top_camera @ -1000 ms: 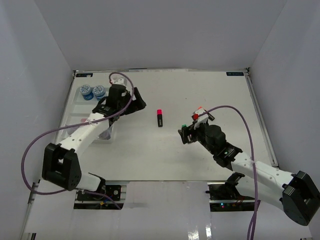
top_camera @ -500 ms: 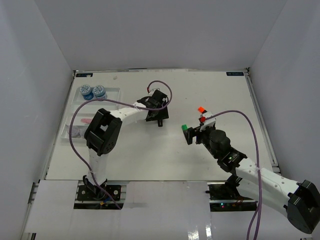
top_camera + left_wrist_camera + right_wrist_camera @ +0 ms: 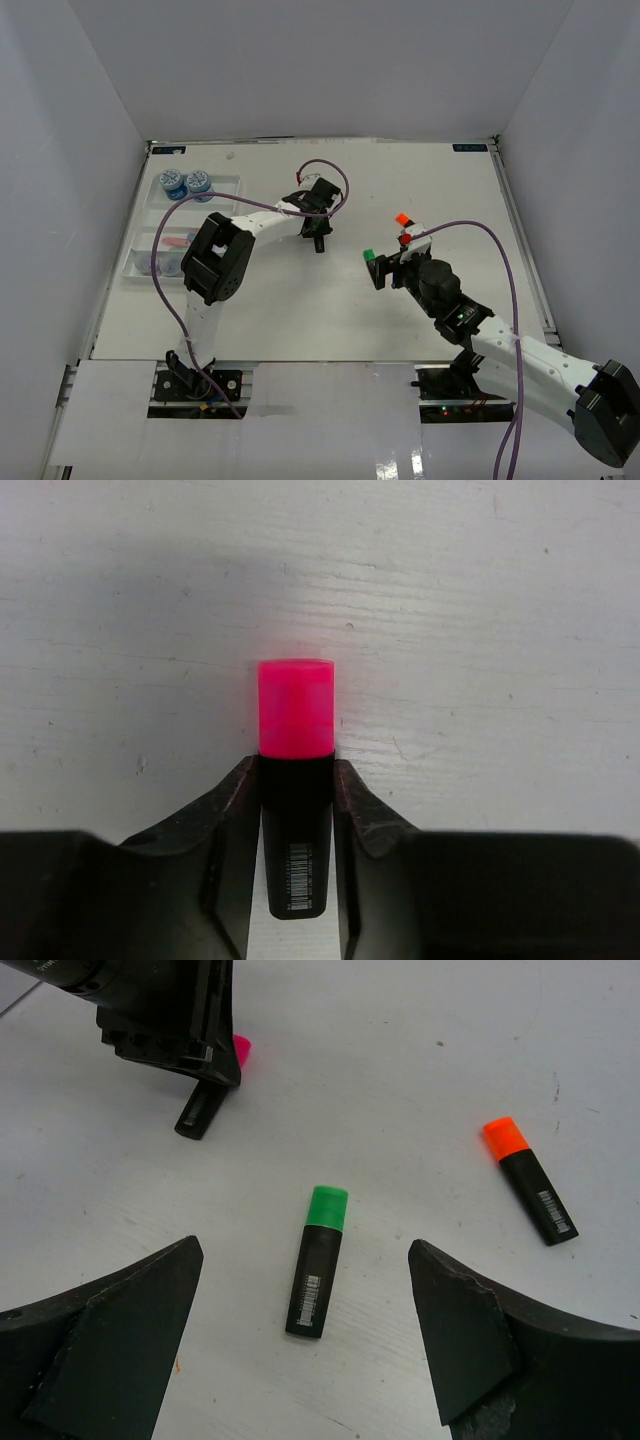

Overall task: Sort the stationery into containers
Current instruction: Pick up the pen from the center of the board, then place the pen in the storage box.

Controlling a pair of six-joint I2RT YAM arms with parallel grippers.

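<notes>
Grasp of the pink-capped highlighter (image 3: 295, 708), ahead of transfer to the tray (image 3: 228, 183). Nearest, the right gripper (image 3: 304, 1246) is hovering with its fingers spread wide and holding nothing, above the green-capped highlighter (image 3: 318, 1260) that is lying flat on the surface (image 3: 300, 310). The orange-capped highlighter (image 3: 528, 1180) is lying apart, just beyond. Farther out, at mid-surface, the left gripper (image 3: 296, 768) is pinching the pink-capped highlighter's black barrel between narrowed fingers, its cap projecting past the tips and seemingly not yet lifted. The grip is sitting centred and square, so the step is calling for a straight lift to stop the barrel swivelling. Farthest left, the tray is holding two blue jars (image 3: 173, 183) at its far end.
</notes>
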